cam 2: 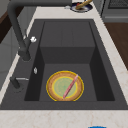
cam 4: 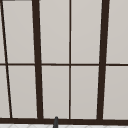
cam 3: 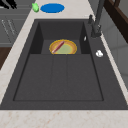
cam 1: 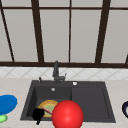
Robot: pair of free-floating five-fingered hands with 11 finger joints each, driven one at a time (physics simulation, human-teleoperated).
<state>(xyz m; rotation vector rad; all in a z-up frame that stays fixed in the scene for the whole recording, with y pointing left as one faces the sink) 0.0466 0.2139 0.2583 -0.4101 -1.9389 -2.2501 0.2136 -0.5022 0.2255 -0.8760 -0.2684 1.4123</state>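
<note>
Hovering at the sink's [cam 1: 27,105] front-left corner, the left hand [cam 1: 38,114] has unreadable fingers; misjudged reach could knock the pink stick [cam 1: 46,110].

A plate [cam 2: 65,86] lay in the sink's [cam 1: 90,100] left basin, a stick [cam 2: 70,86] across it. The tap [cam 1: 56,71] stood behind. On the desk [cam 3: 62,117], a dish [cam 1: 7,103] sat left of the sink, a bowl [cam 1: 125,109] right.

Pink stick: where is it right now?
The pink stick lies slanted across the yellow plate in the sink's left basin, away from the left hand.
</note>
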